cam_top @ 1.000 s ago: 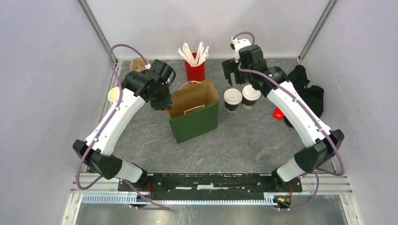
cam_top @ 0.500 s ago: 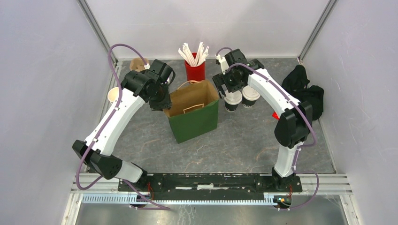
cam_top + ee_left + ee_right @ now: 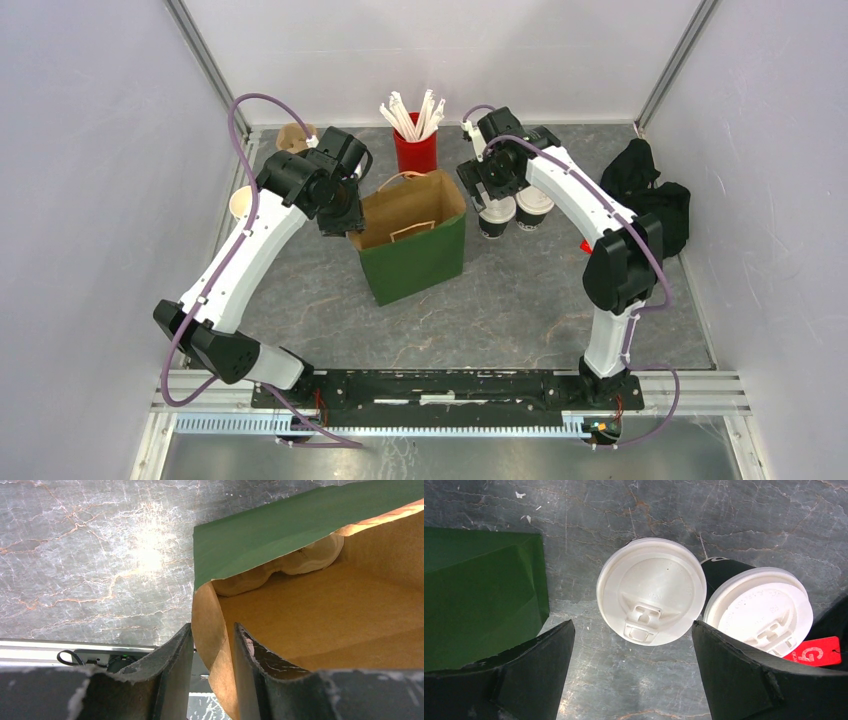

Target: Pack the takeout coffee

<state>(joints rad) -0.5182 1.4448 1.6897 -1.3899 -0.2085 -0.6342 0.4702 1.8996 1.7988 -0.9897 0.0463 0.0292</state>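
The green paper bag (image 3: 412, 240) stands open, and the left gripper (image 3: 213, 635) straddles its left rim, fingers part open with the paper wall between them. Just right of the bag, the left coffee cup (image 3: 651, 590) and the right coffee cup (image 3: 759, 610) stand lidded, side by side on the table. The right gripper (image 3: 633, 627) hangs over the left coffee cup, spread wide and gripping nothing. Behind stands a red holder (image 3: 415, 152).
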